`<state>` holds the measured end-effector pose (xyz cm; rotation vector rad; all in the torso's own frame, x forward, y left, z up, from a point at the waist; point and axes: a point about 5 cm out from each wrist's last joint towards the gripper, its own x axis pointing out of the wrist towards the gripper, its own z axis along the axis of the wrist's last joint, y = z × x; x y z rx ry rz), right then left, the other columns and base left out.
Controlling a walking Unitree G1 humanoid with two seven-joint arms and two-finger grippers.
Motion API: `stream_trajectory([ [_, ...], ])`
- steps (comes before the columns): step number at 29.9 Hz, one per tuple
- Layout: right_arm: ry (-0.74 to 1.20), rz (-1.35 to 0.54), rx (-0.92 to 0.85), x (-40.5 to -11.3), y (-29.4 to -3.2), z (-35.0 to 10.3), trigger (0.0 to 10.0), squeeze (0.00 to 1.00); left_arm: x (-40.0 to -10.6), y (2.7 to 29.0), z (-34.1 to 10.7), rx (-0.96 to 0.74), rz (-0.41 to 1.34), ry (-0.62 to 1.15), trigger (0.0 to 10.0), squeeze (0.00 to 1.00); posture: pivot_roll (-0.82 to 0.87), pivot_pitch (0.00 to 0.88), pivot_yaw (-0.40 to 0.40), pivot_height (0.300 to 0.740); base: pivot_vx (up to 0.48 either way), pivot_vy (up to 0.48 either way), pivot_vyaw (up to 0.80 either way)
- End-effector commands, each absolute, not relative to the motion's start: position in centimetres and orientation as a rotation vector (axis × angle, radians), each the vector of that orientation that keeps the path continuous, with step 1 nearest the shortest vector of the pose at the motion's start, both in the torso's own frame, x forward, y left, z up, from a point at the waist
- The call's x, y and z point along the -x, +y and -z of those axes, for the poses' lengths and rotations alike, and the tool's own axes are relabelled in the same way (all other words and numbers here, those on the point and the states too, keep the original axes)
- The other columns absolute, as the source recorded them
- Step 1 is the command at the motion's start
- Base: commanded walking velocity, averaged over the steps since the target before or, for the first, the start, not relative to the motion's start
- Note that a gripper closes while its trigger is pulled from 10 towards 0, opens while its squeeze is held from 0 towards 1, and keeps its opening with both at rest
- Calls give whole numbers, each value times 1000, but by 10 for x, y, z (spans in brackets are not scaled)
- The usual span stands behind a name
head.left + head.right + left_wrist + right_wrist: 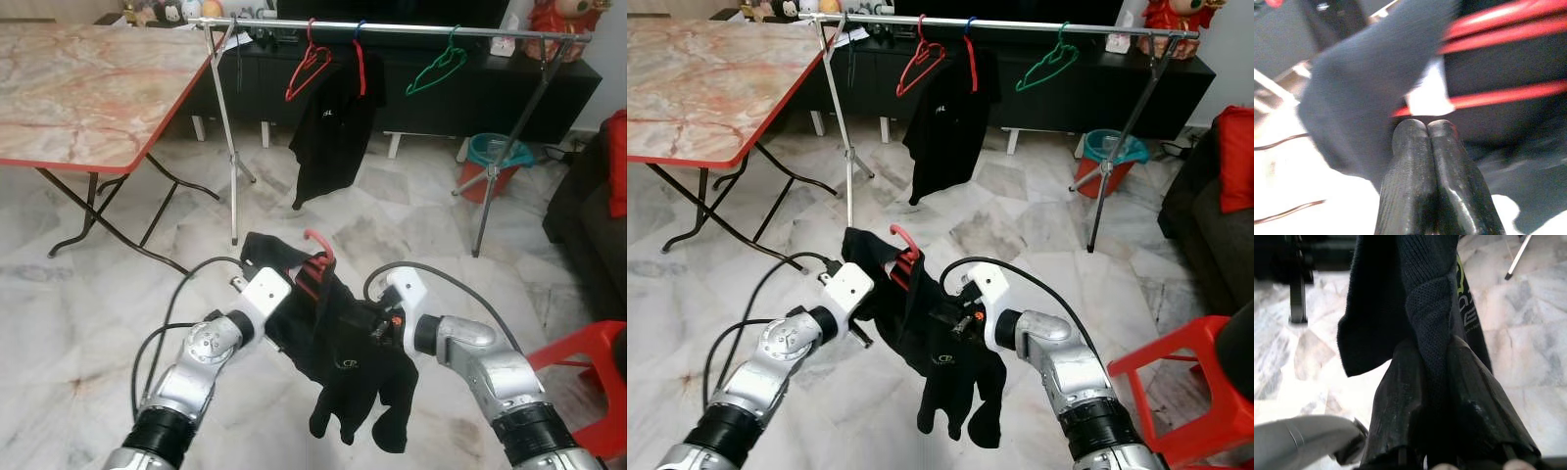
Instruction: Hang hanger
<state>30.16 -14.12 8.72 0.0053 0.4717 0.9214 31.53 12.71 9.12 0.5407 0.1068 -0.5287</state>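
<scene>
Your red hanger (315, 262) sits low in front of you, above the marble floor, with a black shirt (345, 345) draped over it. Its hook pokes up above the dark cloth and red bars show at the collar. The shirt hangs bunched and crooked, sleeves dangling below, a small pale logo on its front. It is well short of the silver rail (411, 29), where a red hanger (308, 65), a green hanger (437, 69) and another black shirt (333, 127) hang.

Marble floor (392, 211), folding table (88, 88), clothes rack (392, 29), bucket (495, 162), red stool (588, 377)
</scene>
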Motion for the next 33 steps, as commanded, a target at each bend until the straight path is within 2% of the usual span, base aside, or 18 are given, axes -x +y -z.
stream_trajectory([
  [1, 428, -953, 32, -306, -138, -101, 10000, 0, -314, 128, -91, -584, 490, 88, 10000, 0, 47, 61, -91, 740, 0, 0, 0],
  [4, 432, -970, 46, -306, -139, -103, 10000, 0, -316, 138, -95, -604, 395, 57, 10000, 0, 44, 68, -95, 740, 0, 0, 0],
  [9, 435, -979, 59, -306, -139, -105, 10000, 0, -314, 138, -93, -649, 425, 47, 10000, 0, 45, 78, -94, 740, 0, 0, 0],
  [10, 433, -979, 62, -307, -138, -105, 10000, 0, -313, 137, -92, -644, 445, 44, 10000, 1000, 43, 80, -93, 740, 0, 0, 0],
  [16, 412, -979, 65, -311, -135, -111, 10000, 0, -302, 131, -83, -696, 549, 44, 10000, 1000, 41, 89, -84, 740, 0, 0, 0],
  [22, 393, -992, 60, -312, -130, -116, 10000, 0, -300, 137, -74, -785, 564, 69, 10000, 1000, 44, 93, -79, 740, 0, 0, 0],
  [26, 390, -1000, 64, -311, -128, -117, 10000, 0, -309, 146, -75, -784, 436, 83, 10000, 1000, 41, 95, -77, 740, 0, 0, 0],
  [33, 385, -998, 59, -310, -126, -118, 10000, 0, -311, 151, -70, -800, 361, 100, 10000, 1000, 34, 95, -75, 740, 0, 0, 0],
])
